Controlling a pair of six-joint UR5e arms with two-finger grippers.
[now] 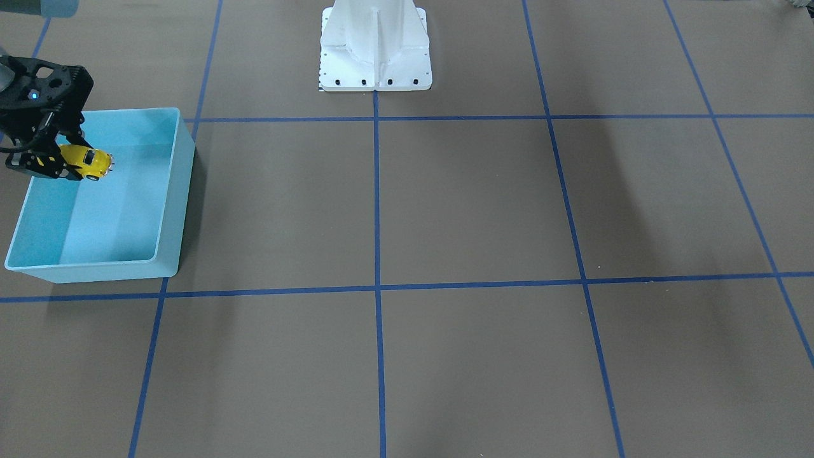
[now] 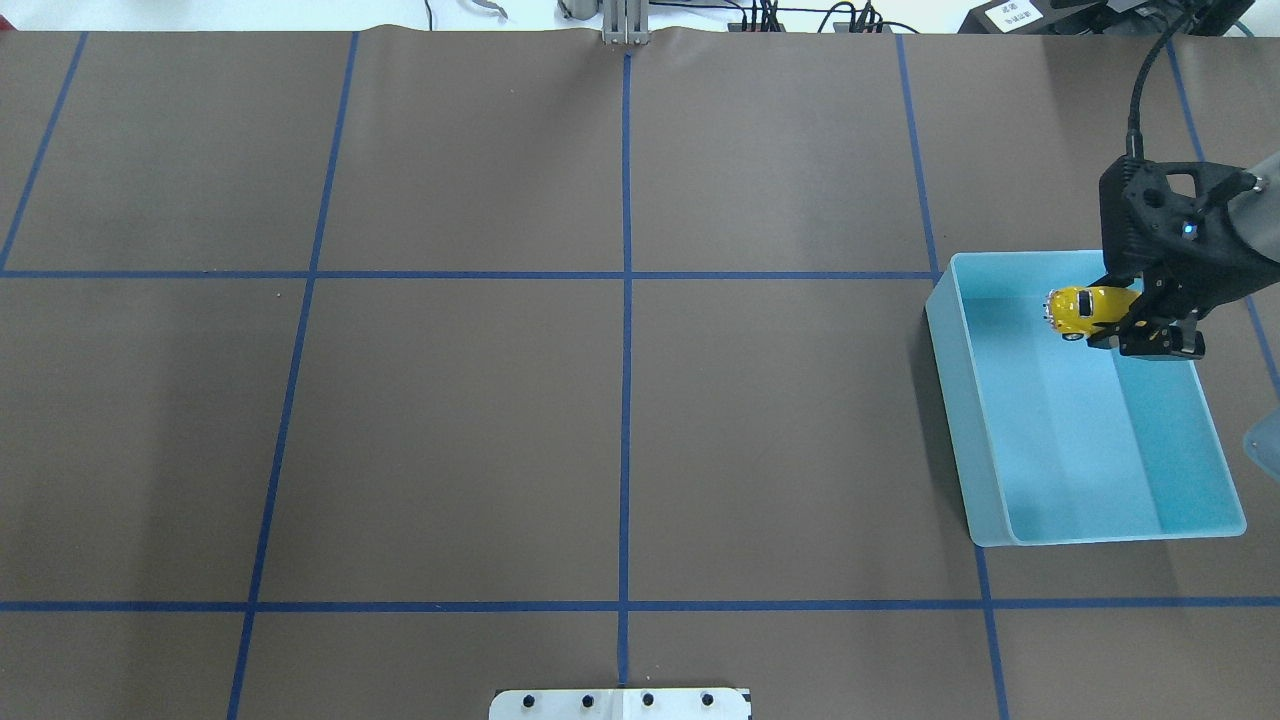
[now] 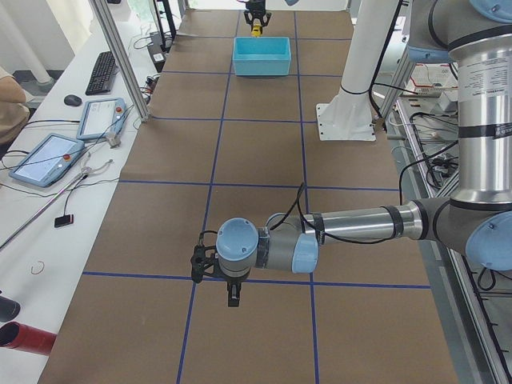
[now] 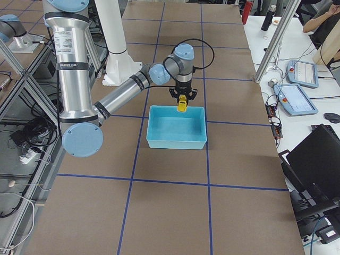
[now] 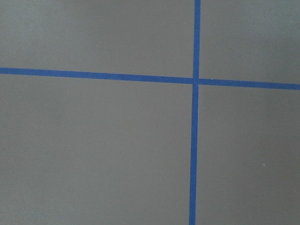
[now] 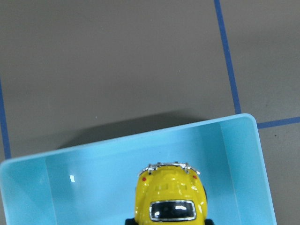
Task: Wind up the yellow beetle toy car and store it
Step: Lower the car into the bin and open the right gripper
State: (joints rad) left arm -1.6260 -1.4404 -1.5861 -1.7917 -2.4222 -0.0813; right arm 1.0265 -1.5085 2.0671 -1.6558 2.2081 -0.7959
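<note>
Jaws of the black two-finger right gripper [image 1: 63, 164] clamp the tiny glossy yellow beetle toy car [image 1: 90, 163] in the front-facing view, above the light blue rectangular plastic bin [image 1: 170, 210]. Overhead, the car hangs over the bin's far end. From the left end, the left gripper [image 3: 232, 294] hovers over the brown taped table [image 3: 256, 160]; whether it is released or clenched cannot be told. The right wrist view shows the car's chrome-bumpered end over the bin floor.
</note>
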